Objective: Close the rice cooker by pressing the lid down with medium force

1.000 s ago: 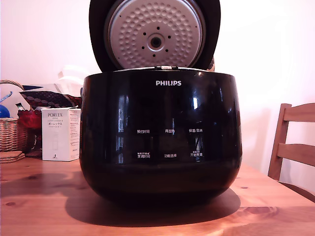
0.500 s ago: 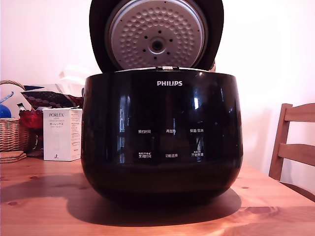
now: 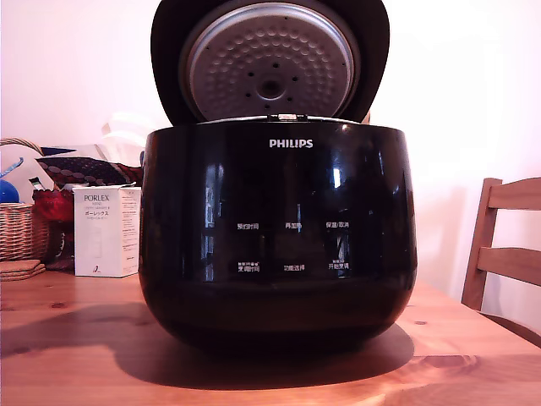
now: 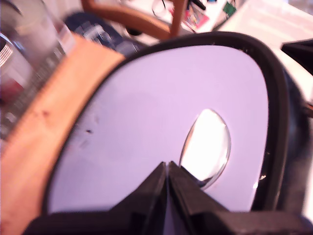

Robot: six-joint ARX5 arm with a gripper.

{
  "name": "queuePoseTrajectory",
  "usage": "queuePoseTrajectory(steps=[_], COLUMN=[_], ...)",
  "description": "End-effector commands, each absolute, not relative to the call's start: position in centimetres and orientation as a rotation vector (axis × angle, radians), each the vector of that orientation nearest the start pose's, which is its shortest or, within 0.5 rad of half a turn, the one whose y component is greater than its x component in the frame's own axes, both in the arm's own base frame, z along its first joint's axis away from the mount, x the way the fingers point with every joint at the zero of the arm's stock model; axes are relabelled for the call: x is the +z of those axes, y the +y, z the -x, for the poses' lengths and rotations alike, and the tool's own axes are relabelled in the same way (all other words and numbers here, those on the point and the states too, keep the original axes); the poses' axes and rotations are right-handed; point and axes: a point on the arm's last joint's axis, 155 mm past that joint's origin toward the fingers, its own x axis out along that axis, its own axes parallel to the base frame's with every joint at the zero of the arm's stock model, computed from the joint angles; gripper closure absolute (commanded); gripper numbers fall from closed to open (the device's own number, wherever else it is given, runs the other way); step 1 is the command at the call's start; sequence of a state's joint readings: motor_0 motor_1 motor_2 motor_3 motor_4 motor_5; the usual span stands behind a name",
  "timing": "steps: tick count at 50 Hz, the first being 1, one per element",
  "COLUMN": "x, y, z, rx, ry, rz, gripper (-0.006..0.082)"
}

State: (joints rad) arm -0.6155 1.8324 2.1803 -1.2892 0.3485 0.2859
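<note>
Lid (image 3: 269,63) up, tilting forward over rice cooker (image 3: 277,245) on table (image 3: 68,355). Gripper (image 4: 167,169) pinched closed, empty, tips against lid's glossy outer face. Risk: slipping off, or shoving cooker along table.

We see the lid (image 3: 269,59) standing raised behind the rice cooker (image 3: 277,237), its round inner plate showing above the rim. In the wrist view our gripper (image 4: 167,165), fingers together, sits against the lid's outer face. At the exterior view's left a white box (image 3: 106,231) and basket (image 3: 21,228) crowd the table (image 3: 76,347); a chair (image 3: 503,245) stands at its right.
</note>
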Motion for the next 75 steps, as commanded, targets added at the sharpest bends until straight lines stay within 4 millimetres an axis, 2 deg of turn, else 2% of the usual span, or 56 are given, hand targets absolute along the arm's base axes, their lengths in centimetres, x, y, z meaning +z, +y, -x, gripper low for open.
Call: queuePoseTrajectory(steps=[1,10,25,31,39,54,68,75], x=[28.7,26.3,26.0,25.2,23.5,22.5,21.2,20.6], y=[-30.3,-30.3,-31.3,-31.4,-31.3,-31.8,-32.2,-31.7], z=[-31.9,-33.5,-35.0,-35.2,-35.0,-34.1,-32.6,-31.6], rx=[-1.009,-0.959,-0.935,-0.936,-0.935,-0.953,-0.976,-0.979], ry=[0.886,0.886,0.837,0.841,0.879,0.923,0.975,1.026], rz=[-0.385,-0.413,-0.369,-0.369,-0.364,-0.320,-0.330,-0.338], gripper=[0.0791,0.0791,0.0791,0.0791,0.0791,0.0791,0.0791,0.0791])
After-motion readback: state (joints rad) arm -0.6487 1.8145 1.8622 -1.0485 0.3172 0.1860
